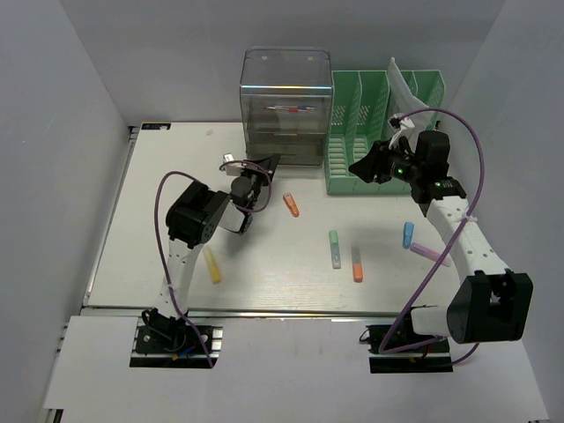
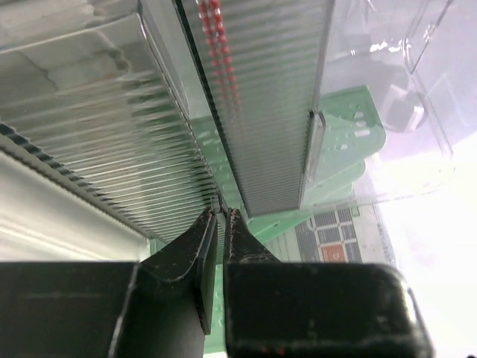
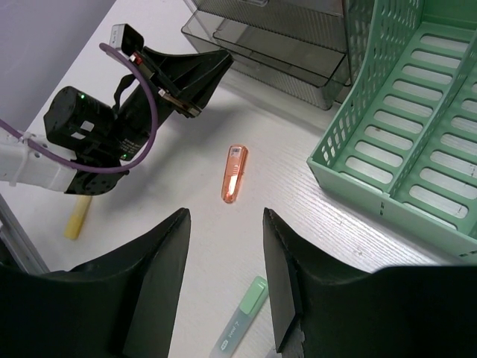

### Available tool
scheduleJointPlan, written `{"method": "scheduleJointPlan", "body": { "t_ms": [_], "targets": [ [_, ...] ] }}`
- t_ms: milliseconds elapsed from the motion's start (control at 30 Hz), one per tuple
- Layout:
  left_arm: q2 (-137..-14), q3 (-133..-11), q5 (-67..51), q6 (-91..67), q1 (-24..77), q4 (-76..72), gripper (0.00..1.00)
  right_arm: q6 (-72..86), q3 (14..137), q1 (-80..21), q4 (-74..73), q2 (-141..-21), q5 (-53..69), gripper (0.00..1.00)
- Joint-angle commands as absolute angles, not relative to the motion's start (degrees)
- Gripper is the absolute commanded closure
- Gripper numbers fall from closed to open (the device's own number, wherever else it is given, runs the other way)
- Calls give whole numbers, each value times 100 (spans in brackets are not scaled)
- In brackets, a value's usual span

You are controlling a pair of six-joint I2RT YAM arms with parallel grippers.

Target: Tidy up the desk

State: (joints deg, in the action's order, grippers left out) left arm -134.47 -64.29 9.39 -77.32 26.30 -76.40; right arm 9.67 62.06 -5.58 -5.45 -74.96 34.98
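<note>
Barely begun, I judge: six highlighters [image 1: 334,248] lie loose across the desk [image 1: 264,282] at mid-frame, the left gripper [image 1: 269,164], jaws nearly together, noses the clear drawer unit [image 1: 286,106] at upper centre, and the right gripper [image 1: 359,167] hangs spread and empty by the green file rack [image 1: 370,132].

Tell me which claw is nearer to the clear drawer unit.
Left. The left claw has its tips right at the front of the clear drawer unit. The right claw hangs open off to its right, by the green file rack.
</note>
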Motion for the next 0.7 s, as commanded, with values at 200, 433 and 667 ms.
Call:
{"method": "scheduleJointPlan", "body": {
  "t_ms": [200,433,667],
  "targets": [
    [-12578,-5582,677,-7392,2716,-7674,100,940,6179,-536,-351,-7277,3603,50],
    [-12507,-5695,466,-7409,2716,-7313,86,897,6196,-527,-439,-7295,3612,46],
    [-12104,-5626,255,-7497,2716,-6611,29,703,6275,-527,-589,-7356,3621,30]
  ]
}}
